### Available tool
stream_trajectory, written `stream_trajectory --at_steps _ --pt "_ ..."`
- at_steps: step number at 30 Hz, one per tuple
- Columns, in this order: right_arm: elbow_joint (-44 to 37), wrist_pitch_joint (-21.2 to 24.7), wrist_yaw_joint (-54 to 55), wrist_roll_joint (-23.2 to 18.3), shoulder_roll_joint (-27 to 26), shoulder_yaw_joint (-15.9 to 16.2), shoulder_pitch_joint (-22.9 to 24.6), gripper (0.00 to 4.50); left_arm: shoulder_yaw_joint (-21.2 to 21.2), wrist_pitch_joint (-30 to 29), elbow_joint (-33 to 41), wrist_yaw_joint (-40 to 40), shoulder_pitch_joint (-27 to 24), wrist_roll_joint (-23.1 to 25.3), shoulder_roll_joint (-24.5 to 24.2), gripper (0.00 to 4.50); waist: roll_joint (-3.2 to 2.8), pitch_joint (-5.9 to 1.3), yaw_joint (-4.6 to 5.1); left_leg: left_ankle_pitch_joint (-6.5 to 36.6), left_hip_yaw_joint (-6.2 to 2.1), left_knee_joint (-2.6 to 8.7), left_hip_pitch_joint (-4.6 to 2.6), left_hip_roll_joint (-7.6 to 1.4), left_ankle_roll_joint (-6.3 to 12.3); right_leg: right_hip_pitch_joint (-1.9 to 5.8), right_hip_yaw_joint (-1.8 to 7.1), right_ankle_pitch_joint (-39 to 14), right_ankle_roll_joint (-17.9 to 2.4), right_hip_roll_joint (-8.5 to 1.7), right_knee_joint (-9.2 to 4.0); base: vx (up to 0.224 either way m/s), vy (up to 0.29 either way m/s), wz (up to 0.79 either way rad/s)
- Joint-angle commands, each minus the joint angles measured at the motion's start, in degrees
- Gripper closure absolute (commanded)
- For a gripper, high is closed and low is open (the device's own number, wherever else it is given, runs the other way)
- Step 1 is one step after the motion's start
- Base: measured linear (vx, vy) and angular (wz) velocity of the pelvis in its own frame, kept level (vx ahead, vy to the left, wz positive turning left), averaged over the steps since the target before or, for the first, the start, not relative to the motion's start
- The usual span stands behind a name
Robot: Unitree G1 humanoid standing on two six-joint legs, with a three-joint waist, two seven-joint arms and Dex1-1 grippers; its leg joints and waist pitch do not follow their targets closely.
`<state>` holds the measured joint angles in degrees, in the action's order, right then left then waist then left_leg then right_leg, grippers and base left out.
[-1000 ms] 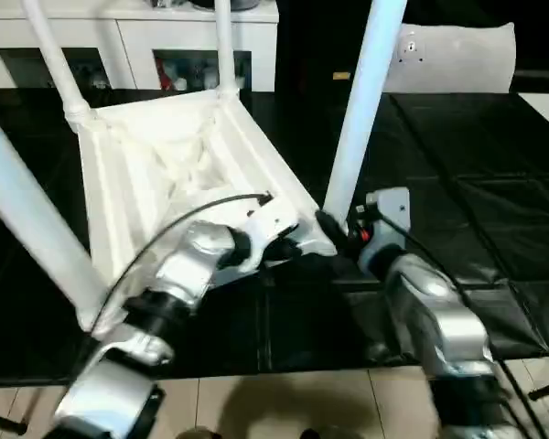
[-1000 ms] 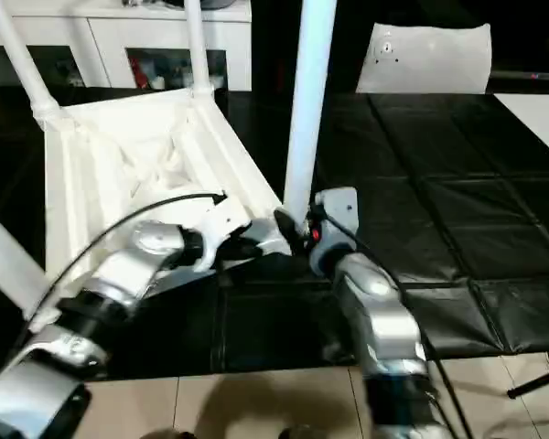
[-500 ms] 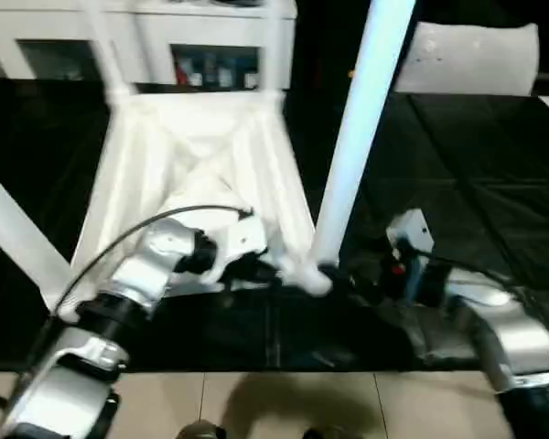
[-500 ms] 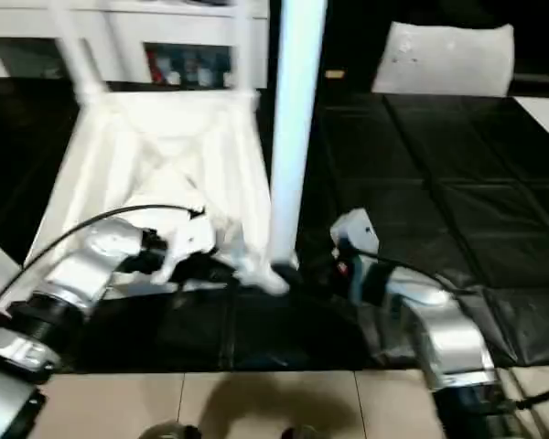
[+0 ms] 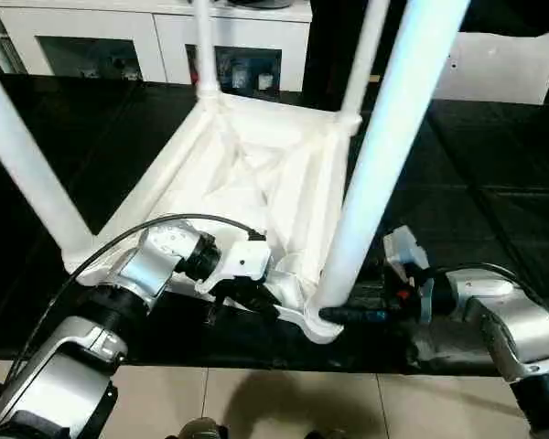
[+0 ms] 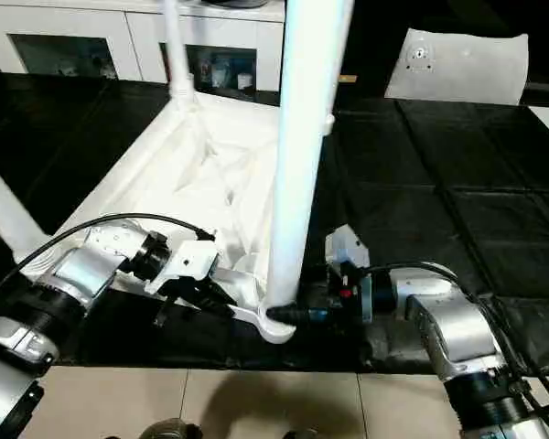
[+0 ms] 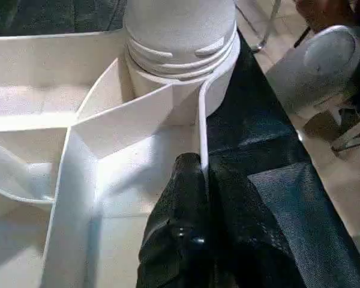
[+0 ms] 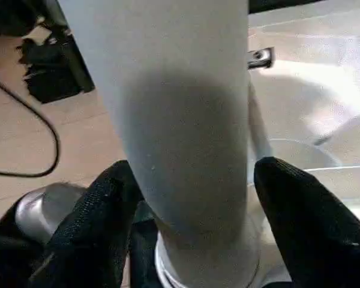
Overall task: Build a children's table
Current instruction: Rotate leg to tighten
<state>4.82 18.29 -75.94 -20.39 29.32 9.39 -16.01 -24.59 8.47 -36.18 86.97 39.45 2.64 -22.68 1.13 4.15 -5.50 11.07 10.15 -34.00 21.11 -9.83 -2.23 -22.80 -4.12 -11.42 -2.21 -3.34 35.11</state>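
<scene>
So the children's table [image 5: 256, 183] is lying upside down on the black mat [image 5: 494, 183], ribbed underside facing up, all four legs sticking up out of the corner sockets. The near leg [image 6: 302, 155] rises right up the middle of the head views.

The left gripper [image 7: 201, 180] is pinched tight on the thin side wall of the tabletop, one finger on each side of the rim, right next to the near corner socket. The wrist view shows the wall squeezed between its black pads [image 7: 180, 204].

The right gripper [image 8: 192, 198] is spread fairly wide, with the near leg's base sitting between its fingers [image 8: 300, 216]. Whether the pads actually press on the leg or just straddle it, I can't tell. From the head view it comes in level from the right, at the socket.

Behind the table there are white cabinets [image 5: 156, 37] with glass doors, and a flat white panel [image 6: 457, 66] leans at the back right. Tan floor tiles [image 5: 284, 402] run along the near edge of the mat.
</scene>
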Motion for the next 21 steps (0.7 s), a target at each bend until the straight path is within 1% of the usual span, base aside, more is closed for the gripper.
stream_trajectory --at_steps 1,2,3,5,7,10,15,18,19,20,21 --pt "0.5 -0.2 -1.7 -0.6 0.7 0.6 -1.0 1.61 -1.7 2.0 0.0 2.5 1.6 0.8 0.5 4.50 0.61 -4.24 0.08 3.5 -0.97 3.30 -0.55 -3.95 5.83 3.46 3.33 -4.1 -12.6 -5.77 -3.52 0.000 0.000 0.00" --pt "0.5 -0.2 -1.7 -0.6 0.7 0.6 -1.0 1.67 -1.7 2.0 0.0 2.5 1.6 0.8 0.5 4.50 0.57 -4.23 0.07 3.5 -0.96 3.30 -0.58 -3.98 5.81 3.41 3.33 -4.1 -12.6 -5.78 -3.54 0.000 0.000 0.00" --pt "0.7 0.1 -2.2 -0.8 0.8 0.8 -1.2 1.67 -1.8 2.2 -0.2 2.5 1.7 0.8 0.5 4.50 0.77 -4.25 0.09 3.5 -0.95 3.29 -0.55 -3.96 5.79 3.45 3.32 -4.1 -12.6 -5.74 -3.51 0.000 0.000 0.00" --pt "0.7 0.5 -2.9 -1.0 1.0 1.2 -1.4 2.04 -1.8 2.5 -0.4 2.4 1.8 1.0 0.4 4.50 0.71 -4.19 0.03 3.5 -0.94 3.27 -0.53 -3.94 5.81 3.43 3.31 -4.6 -12.4 -5.75 -3.54 0.000 0.000 0.00" --pt "0.7 0.7 -3.2 -1.0 1.1 1.3 -1.5 2.07 -1.9 2.7 -0.7 2.4 1.9 1.1 0.3 4.50 0.77 -4.23 -0.03 3.3 -0.93 3.26 -0.53 -3.92 5.77 3.43 3.32 -4.9 -12.3 -5.77 -3.57 0.000 0.000 0.00" --pt "0.9 1.0 -4.0 -1.1 1.3 1.7 -1.6 2.35 -1.9 3.6 -1.7 2.4 2.0 1.2 0.2 4.50 0.73 -4.26 -0.24 2.9 -0.92 3.22 -0.53 -3.93 5.88 3.40 3.29 -4.5 -12.1 -5.70 -3.49 0.000 0.000 0.00" --pt "0.8 1.3 -4.1 -1.3 1.1 1.8 -1.5 2.45 -1.9 4.0 -2.5 2.1 2.1 1.5 0.0 4.50 0.78 -4.24 -0.41 3.6 -0.91 3.23 -0.60 -3.94 5.50 3.36 3.30 -5.5 -11.9 -5.76 -3.58 0.000 0.000 0.00" --pt "0.3 1.9 -3.6 -1.7 0.8 1.5 -1.2 2.46 -1.8 3.6 -2.5 1.5 2.1 1.5 0.0 4.50 0.77 -4.30 -0.47 3.2 -0.93 3.21 -0.59 -3.95 5.41 3.38 3.30 -5.1 -11.9 -5.71 -3.48 0.000 0.000 0.00" --pt "-1.0 2.9 -1.5 -2.7 -0.4 0.7 -0.2 2.46 -1.0 1.2 -2.2 -0.8 2.1 1.6 0.6 4.50 0.74 -4.30 -0.50 3.2 -0.91 3.21 -0.63 -3.99 5.36 3.35 3.31 -4.9 -12.0 -5.70 -3.41 0.000 0.000 0.00" --pt "-1.0 2.9 -1.5 -2.7 -0.4 0.7 -0.2 2.46 -1.0 1.2 -2.2 -0.8 2.1 1.6 0.6 4.50 0.75 -4.27 -0.57 3.2 -0.91 3.22 -0.65 -4.00 5.38 3.30 3.33 -5.1 -11.9 -5.73 -3.50 0.000 0.000 0.00" --pt "-1.6 3.9 0.7 -2.9 -1.2 0.2 0.3 2.46 -0.7 -0.3 -2.1 -2.1 2.2 1.7 1.0 4.50 0.80 -4.18 -0.64 3.7 -0.89 3.28 -0.73 -4.00 5.17 3.25 3.36 -6.2 -11.7 -5.78 -3.70 0.000 0.000 0.00"
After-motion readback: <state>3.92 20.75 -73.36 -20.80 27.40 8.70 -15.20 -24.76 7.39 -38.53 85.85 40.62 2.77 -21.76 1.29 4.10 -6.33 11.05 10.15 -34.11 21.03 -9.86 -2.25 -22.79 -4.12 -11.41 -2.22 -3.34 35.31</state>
